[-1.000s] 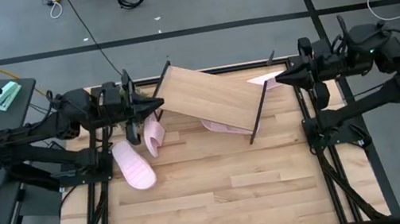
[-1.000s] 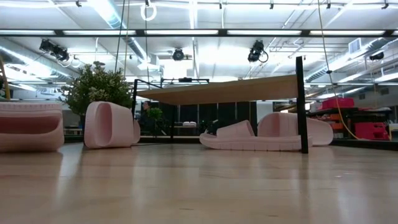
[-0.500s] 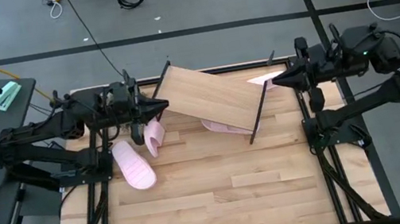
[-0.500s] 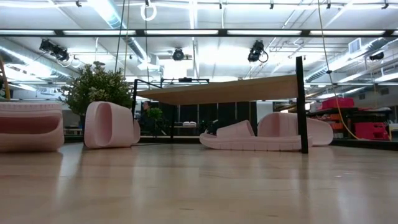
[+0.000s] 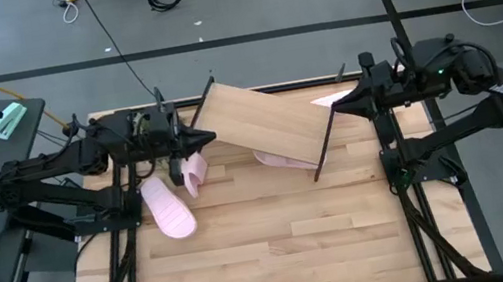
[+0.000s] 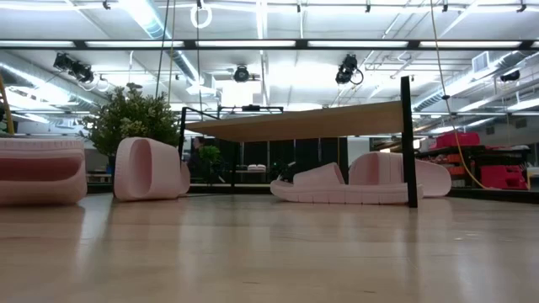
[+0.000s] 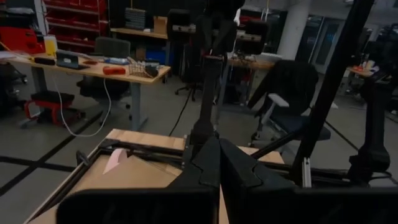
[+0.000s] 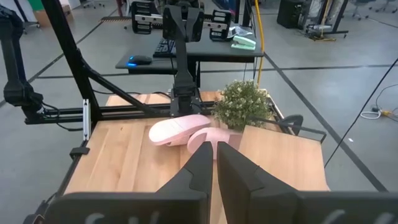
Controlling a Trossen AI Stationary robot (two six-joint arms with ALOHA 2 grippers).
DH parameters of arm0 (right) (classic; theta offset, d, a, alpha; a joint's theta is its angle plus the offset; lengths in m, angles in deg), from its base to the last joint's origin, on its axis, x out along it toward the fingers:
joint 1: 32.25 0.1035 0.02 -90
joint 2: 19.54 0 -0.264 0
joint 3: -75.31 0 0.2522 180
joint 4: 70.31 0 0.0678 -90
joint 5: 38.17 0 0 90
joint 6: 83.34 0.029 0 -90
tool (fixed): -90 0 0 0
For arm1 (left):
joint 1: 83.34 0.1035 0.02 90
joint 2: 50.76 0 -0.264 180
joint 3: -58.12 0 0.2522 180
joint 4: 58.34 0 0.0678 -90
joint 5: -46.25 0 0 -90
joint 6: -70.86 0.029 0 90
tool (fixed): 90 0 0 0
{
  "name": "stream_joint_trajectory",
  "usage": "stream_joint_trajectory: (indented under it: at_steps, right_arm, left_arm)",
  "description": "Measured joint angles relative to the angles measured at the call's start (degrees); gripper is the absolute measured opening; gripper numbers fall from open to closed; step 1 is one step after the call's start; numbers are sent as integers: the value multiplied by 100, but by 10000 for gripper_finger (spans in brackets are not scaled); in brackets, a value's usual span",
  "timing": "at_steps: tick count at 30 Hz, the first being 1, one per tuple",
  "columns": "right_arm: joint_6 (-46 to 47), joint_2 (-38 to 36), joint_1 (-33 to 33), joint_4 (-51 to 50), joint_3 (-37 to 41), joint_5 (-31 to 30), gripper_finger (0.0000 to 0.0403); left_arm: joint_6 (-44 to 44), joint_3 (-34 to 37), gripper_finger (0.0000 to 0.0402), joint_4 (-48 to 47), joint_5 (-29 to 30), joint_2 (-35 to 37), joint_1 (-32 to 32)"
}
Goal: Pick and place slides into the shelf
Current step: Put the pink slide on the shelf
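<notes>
Pink slides (image 5: 170, 215) lie on the table (image 5: 270, 259) beside and under the shelf (image 5: 259, 125); both pincers, left (image 5: 208, 135) and right (image 5: 339, 104), are shut and empty, so open one wide before descending over a strap.

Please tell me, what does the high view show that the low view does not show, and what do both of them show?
Only the high view shows the two arms: the left gripper, shut, at the shelf's left corner, and the right gripper, shut, near its right edge. It also shows a slide lying beyond the shelf's right end.

Only the low view shows the room behind the table.

Both show the shelf, the slide under it, and two slides left of it, one flat and one on its side.
</notes>
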Motion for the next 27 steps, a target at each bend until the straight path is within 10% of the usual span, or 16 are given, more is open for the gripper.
stream_joint_trajectory:
  at_steps: [27]
  right_arm:
    - [908, 289, 6, 6, 0, 374, 12]
  left_arm:
    - [206, -94, 13, -104, 2, 12, 334]
